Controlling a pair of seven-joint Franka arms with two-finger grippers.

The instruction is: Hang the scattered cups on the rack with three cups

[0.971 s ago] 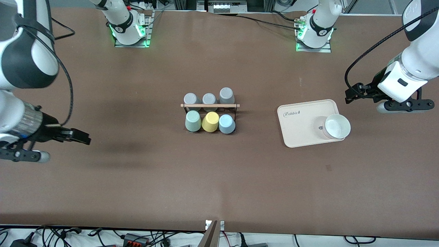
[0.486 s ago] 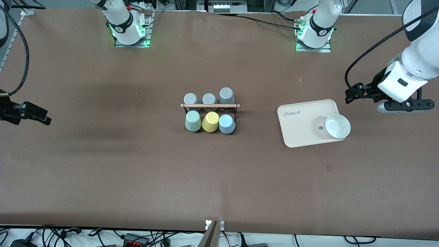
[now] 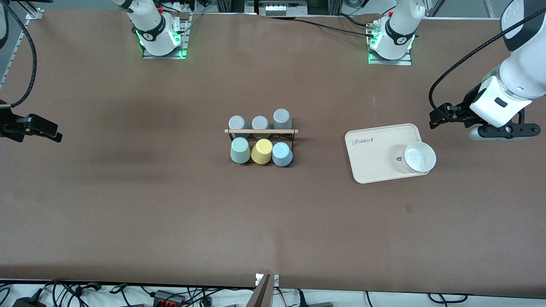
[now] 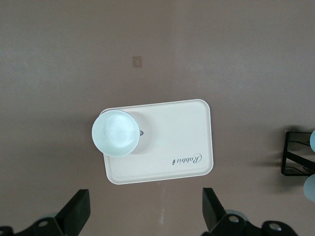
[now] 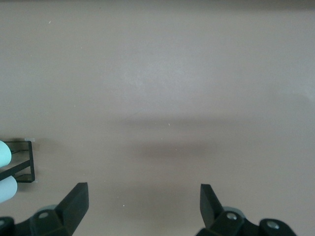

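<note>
The black wire rack (image 3: 261,131) with a wooden rod stands mid-table. The mint green cup (image 3: 240,150) and the light blue cup (image 3: 282,154) sit bottom up on its row nearer the front camera, with a yellow cup (image 3: 261,151) between them. My left gripper (image 3: 439,118) is open and empty above the table beside the cream tray, and shows open in the left wrist view (image 4: 145,211). My right gripper (image 3: 47,130) is open and empty over the right arm's end of the table, and shows open in the right wrist view (image 5: 142,201). A rack corner (image 5: 24,164) and the mint cup's edge (image 5: 4,153) show there.
Three grey cups (image 3: 260,123) sit on the rack's row farther from the front camera. A cream tray (image 3: 371,162) lies toward the left arm's end, with a white cup (image 3: 419,157) on its corner. The tray (image 4: 162,142), the cup (image 4: 114,132) and the rack's end (image 4: 295,157) show in the left wrist view.
My right gripper has drawn away from the middle toward the right arm's end of the table and farther from the front camera. The left arm and the cups have not moved.
</note>
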